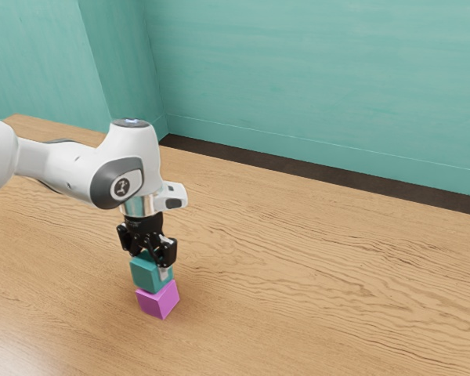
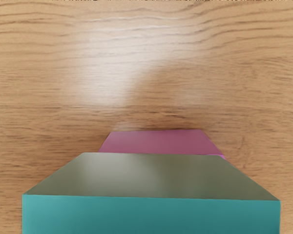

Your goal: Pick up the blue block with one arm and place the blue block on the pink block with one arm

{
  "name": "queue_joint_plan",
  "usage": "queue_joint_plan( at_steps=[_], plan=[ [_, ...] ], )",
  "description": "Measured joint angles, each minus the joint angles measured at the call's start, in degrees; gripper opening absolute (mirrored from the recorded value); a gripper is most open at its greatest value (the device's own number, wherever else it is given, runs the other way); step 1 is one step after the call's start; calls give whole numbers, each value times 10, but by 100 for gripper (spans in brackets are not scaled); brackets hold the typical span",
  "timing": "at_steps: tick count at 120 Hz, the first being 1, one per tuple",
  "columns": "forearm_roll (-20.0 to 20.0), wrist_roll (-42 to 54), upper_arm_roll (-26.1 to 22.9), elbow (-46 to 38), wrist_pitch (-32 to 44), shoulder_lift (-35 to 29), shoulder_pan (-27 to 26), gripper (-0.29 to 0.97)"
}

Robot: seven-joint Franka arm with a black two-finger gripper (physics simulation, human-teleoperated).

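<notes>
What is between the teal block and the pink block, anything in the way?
Nothing I can see. The gripper holds the teal block straight over the pink block, and the two look to be touching, with no gap showing between them.
</notes>
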Motion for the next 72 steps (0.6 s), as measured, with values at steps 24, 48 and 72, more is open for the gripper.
queue_joint_plan(
  at_steps=[24,48,72],
  plan=[
    [3,-7,0,-10,3,-3,-8,39],
    [7,-13,0,-8,5,-3,-14,39],
    [10,-17,0,-6,6,-3,-9,39]
  ],
)
